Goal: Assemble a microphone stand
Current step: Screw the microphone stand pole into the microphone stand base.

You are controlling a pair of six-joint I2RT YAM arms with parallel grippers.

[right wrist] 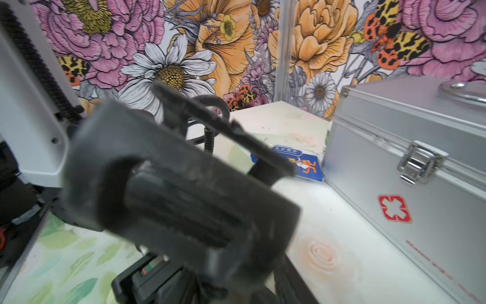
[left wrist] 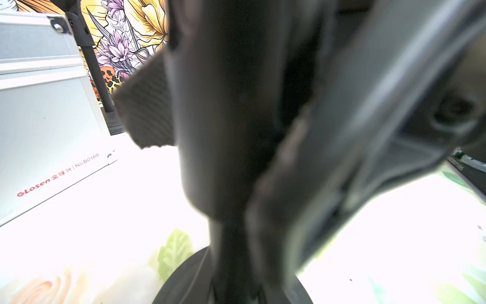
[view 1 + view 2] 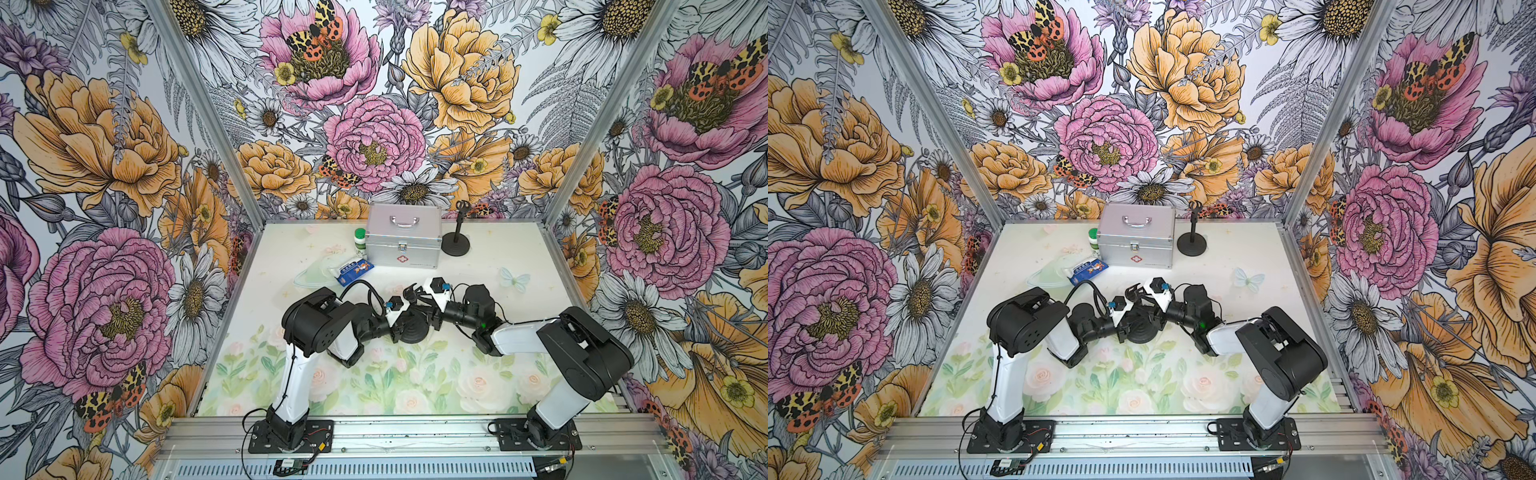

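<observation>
On the left side of the table [image 3: 478,266] lies a see-through green thing [image 3: 312,272] that I cannot make out. A blue packet [image 3: 353,270] lies just beside it. A little white bottle [image 3: 360,240] with a green cap stands behind the packet, just beside the silver case [image 3: 403,241]. The left arm [image 3: 311,328] reaches in toward the middle of the table. The left gripper [image 2: 226,123] is squeezed tight on the black pole [image 2: 228,237] of the microphone stand. A bumpy finger pad [image 2: 147,110] presses on one side of the pole. The pole stands up on its round base [image 3: 415,332]. The base sits flat on the table, in the middle, between the two arms. At the top of the pole is a black clip [image 3: 410,291]. Behind all this is the silver case, with a red cross on its front and its lid shut. The right gripper [image 3: 424,302] is up by the clip. The close view from that arm is blurry, so I cannot tell if it is squeezing something or has let go. Further right, at the back and near the case, another stand [image 3: 456,239] stands by itself, with its own round foot and a clip on top.
</observation>
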